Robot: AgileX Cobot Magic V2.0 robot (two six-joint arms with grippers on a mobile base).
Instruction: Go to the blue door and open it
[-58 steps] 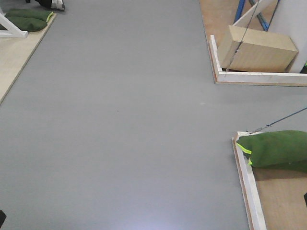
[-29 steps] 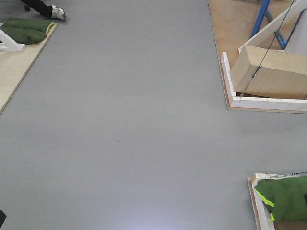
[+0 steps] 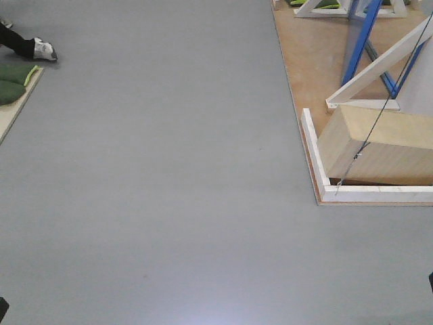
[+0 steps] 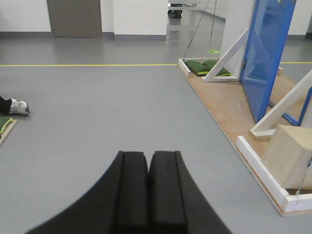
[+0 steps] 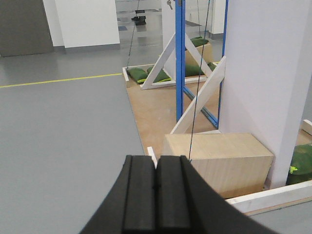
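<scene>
"Blue door [image 4: 265,53], whereabouts is it from where you're standing?"

"Going from the left, there's someone's white shoe [image 4: 15,107] on the grey floor [image 4: 97,112], near a green sandbag [image 3: 12,84]. Then it's open floor all the way across. The door's over on the right, upright on a plywood platform [image 4: 219,105]. A white diagonal brace [image 4: 280,105] stands beside it, and a pale wooden box [image 4: 292,156] sits at the platform's near corner."

"And the two grippers?"

"On the left gripper [image 4: 147,158], the black pads are pressed flat together with nothing between them. The right gripper [image 5: 156,163] is the same, closed up and carrying nothing. Both are well apart from the door. In the right wrist view the door shows edge-on, behind the box."
</scene>
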